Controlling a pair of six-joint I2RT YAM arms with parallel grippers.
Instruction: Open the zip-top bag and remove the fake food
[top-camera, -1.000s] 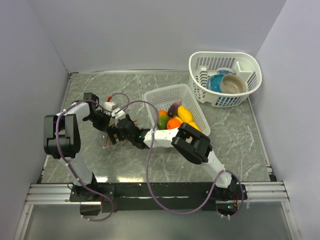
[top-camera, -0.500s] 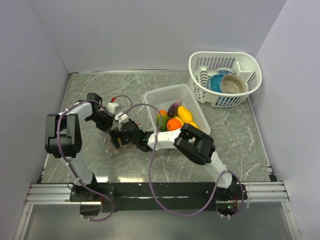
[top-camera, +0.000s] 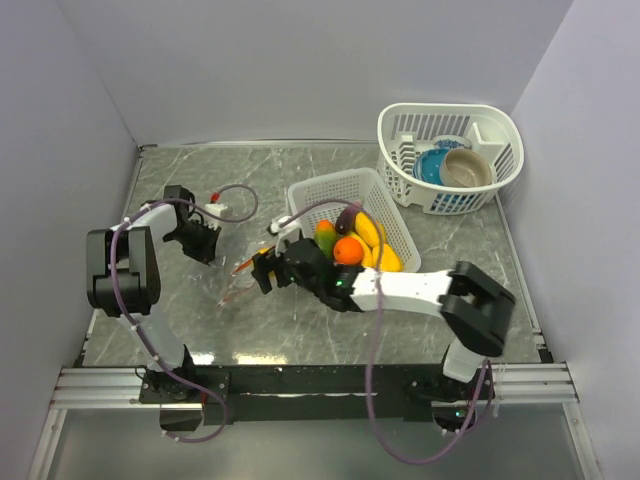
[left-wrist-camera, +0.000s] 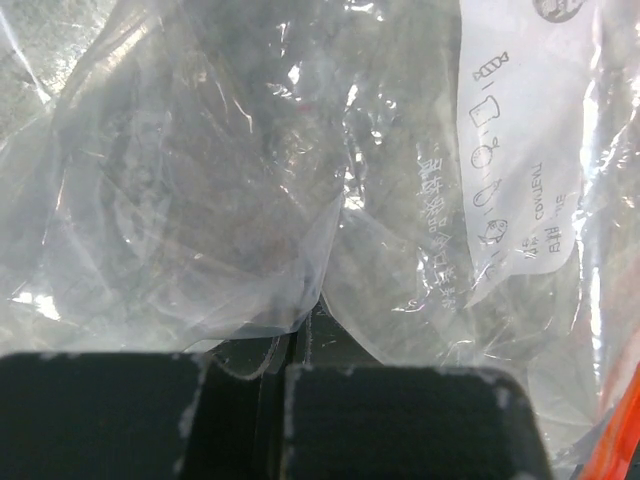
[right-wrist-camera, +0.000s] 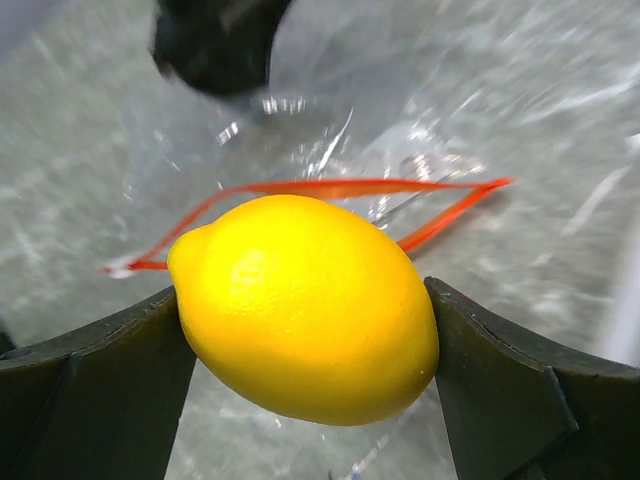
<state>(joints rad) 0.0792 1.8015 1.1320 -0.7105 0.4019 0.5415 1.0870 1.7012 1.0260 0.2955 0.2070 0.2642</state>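
Currently right end effector (right-wrist-camera: 303, 330) clamped on yellow lemon (right-wrist-camera: 300, 285), one finger on each side, lemon held above table (top-camera: 450, 290). Zip-top bag (left-wrist-camera: 250, 180) lies crumpled on table just behind it, left of white slotted basket (top-camera: 330, 190); orange-red zip strip (right-wrist-camera: 320, 187) spread in open loop. Left end effector (left-wrist-camera: 285, 395) nearly closed, pinching bag film. Other fake food (top-camera: 350, 240) heaped in basket.
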